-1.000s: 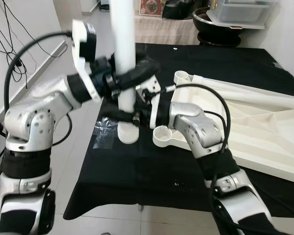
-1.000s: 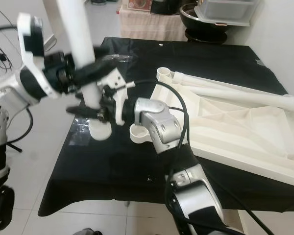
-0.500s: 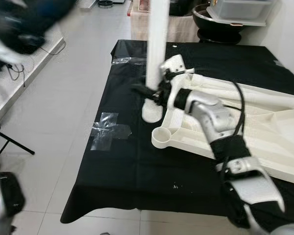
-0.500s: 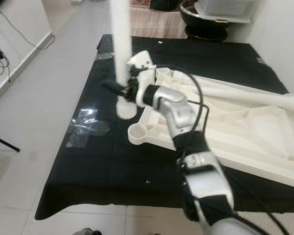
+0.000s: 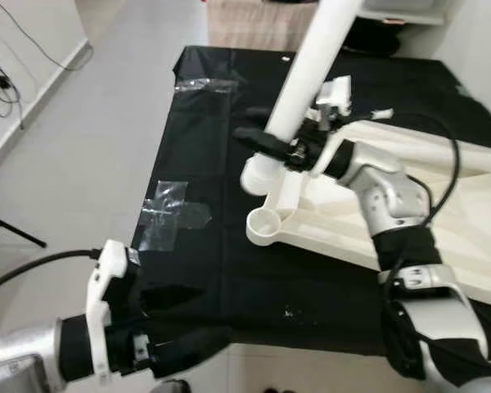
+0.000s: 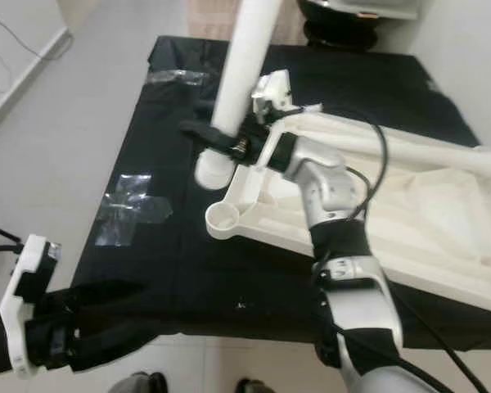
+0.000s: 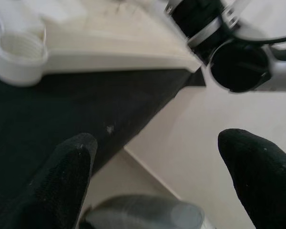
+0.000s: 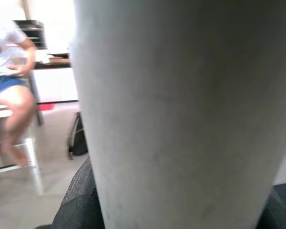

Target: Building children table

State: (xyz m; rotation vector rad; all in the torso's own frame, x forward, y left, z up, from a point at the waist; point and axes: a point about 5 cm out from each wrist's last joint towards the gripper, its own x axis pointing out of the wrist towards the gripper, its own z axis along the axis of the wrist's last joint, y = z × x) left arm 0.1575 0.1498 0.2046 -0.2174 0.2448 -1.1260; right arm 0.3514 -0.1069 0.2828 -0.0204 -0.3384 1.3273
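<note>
**One leg in the gripper, one lying on the upturned table top**

Counting it up: two white table legs, one white table top, two grippers, one black cloth, and two patches of clear tape on that cloth.

The right gripper (image 5: 272,141) has its black fingers pinched around the held leg (image 5: 299,94), low on the tube, a bit above its flared foot. That leg isn't vertical; its long axis leans, foot end pointing down toward the cloth near the table top's left edge, top end running up and to the right out of frame. The foot sits just above and beside the corner socket (image 5: 263,226), not in it. In the right wrist view the tube (image 8: 181,114) takes up most of the shot, and a person sits on a stool (image 8: 9,95) in the background.

The table top (image 5: 442,221) lies upside down on the black cloth (image 5: 204,123), ribs facing up, covering the cloth's right half. The second leg (image 5: 466,160) lies flat along the table top's far edge, long axis running left-right.

The left gripper (image 5: 176,323) hangs low by the near left corner of the cloth, fingers spread and holding nothing; the left wrist view shows both fingertips (image 7: 69,167) wide apart over the cloth's near edge and the floor.

One tape patch (image 5: 170,214) is near the left edge, the other (image 5: 206,83) toward the far left corner.
</note>
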